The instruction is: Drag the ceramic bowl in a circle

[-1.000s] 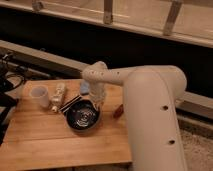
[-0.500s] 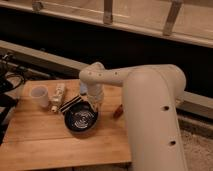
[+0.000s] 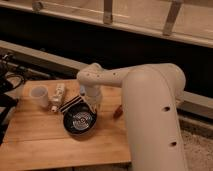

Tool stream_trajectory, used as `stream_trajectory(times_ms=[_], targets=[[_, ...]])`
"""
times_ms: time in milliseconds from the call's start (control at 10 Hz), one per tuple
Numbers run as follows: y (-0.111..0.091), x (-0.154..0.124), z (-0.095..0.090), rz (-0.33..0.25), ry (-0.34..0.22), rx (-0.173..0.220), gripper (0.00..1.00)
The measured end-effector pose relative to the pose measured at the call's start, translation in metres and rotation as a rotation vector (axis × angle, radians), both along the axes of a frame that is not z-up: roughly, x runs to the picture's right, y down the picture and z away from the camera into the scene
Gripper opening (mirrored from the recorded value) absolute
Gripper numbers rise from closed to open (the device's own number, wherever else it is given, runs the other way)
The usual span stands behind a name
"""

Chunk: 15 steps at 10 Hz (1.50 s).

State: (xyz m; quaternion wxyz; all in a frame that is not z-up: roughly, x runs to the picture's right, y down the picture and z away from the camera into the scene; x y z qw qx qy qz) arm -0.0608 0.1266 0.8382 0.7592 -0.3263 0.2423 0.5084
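Note:
The ceramic bowl (image 3: pixel 79 121) is round, shallow and glossy black with shiny rings inside. It sits on the wooden table (image 3: pixel 45 145), left of centre. My gripper (image 3: pixel 90 104) reaches down from the white arm (image 3: pixel 145 95) and touches the bowl's far right rim. The fingers show below the wrist.
A small white cup (image 3: pixel 39 95) stands at the table's far left. A white packet (image 3: pixel 57 97) and a dark striped item (image 3: pixel 71 103) lie between the cup and the bowl. A small red object (image 3: pixel 118 112) lies by the arm. A dark ledge runs behind the table.
The bowl has slid towards the front left of the table, away from the packet, with my gripper following at its rim.

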Motion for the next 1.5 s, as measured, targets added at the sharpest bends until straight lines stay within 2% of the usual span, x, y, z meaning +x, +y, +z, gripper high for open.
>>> stream_trajectory(times_ms=[100,200,300,400,600,800,900,1000,1500], targets=[[-0.001,-0.001,0.000,-0.002,-0.002,0.000,0.40],[0.000,-0.001,0.000,-0.006,0.000,-0.002,0.33],[-0.001,0.001,0.000,-0.002,0.023,-0.019,0.23],[0.002,0.002,0.002,0.000,0.049,-0.068,0.11],[0.008,0.004,0.007,0.002,0.059,-0.104,0.00],[0.008,0.005,0.007,0.006,0.054,-0.115,0.00],[0.007,0.008,0.008,0.022,0.043,-0.125,0.02],[0.007,0.012,0.008,0.031,0.039,-0.121,0.09],[0.006,0.008,0.005,0.041,-0.016,-0.098,0.60]])
